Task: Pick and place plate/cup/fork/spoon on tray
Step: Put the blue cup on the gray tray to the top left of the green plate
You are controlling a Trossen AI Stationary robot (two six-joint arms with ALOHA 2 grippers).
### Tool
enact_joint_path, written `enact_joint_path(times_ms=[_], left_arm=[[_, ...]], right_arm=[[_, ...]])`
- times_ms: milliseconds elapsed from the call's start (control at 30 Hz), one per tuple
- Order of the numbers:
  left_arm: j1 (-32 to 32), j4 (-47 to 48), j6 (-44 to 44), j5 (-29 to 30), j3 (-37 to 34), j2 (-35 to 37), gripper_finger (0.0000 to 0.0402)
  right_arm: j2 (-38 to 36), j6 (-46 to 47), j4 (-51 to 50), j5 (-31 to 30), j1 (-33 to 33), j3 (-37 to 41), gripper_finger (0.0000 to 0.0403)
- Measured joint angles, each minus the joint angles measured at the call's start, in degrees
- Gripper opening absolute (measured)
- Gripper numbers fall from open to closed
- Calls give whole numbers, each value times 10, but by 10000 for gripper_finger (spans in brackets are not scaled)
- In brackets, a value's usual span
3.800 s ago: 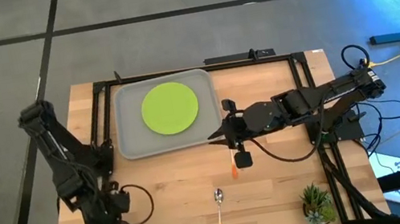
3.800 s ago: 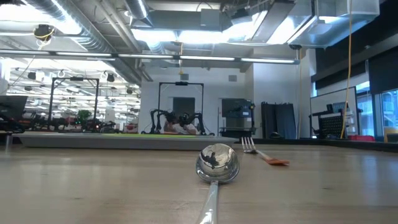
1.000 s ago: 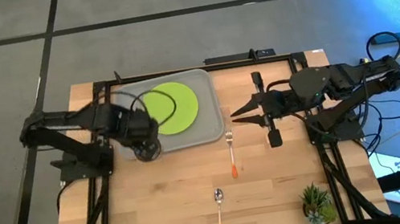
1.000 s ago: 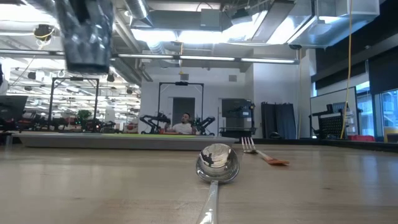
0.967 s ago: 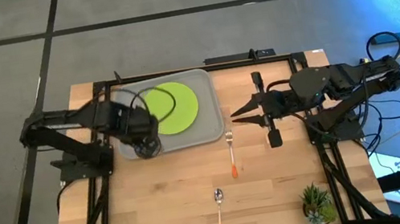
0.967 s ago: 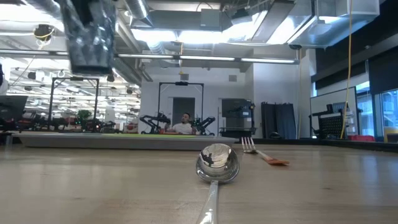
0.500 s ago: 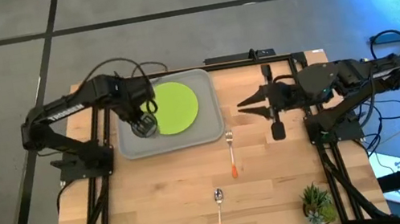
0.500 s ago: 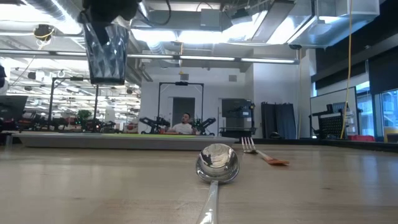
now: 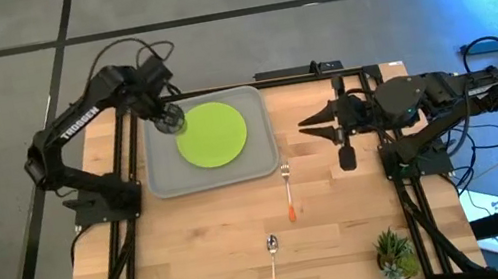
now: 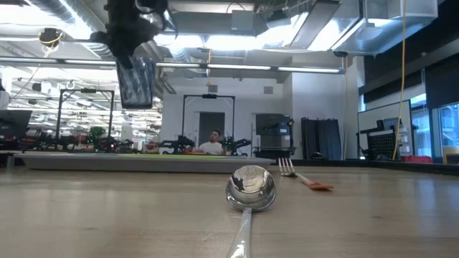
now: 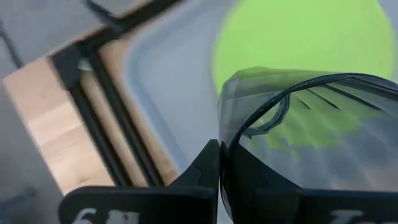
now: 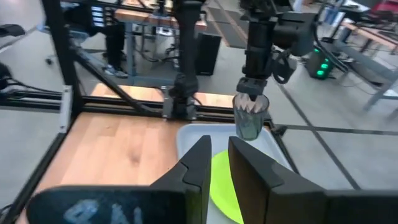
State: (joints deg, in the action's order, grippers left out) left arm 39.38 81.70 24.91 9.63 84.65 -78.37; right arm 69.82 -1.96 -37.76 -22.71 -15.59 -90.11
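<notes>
Cup point(image 9: 169, 122), dark translucent grey, hangs clamped in left gripper point(image 9: 165, 119) over tray point(image 9: 162, 179).

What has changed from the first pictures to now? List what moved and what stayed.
The left gripper took the cup from the table's near left corner and carried it up and across, so it now hangs over the tray's far left corner beside the plate. The right gripper drew back from the fork toward its own side, empty. Plate, tray, fork and spoon kept their places.
</notes>
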Motion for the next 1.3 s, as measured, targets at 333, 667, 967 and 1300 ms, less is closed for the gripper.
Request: enact_joint_path(times_ms=[333, 667, 967, 1300], left_arm=[[71, -109, -15, -10, -136, 0, 3], [136, -179, -32, 3, -206, -1, 3], [187, -180, -61, 3, -206, -1, 3], [190, -188, -45, 6, -206, -1, 3]], right_arm=[[0, 2, -7, -4, 0, 0, 63], [0, 20, -6, -22, 0, 0, 63], [0, 30, -7, -38, 0, 0, 63], [0, 30, -6, -38, 0, 0, 63]])
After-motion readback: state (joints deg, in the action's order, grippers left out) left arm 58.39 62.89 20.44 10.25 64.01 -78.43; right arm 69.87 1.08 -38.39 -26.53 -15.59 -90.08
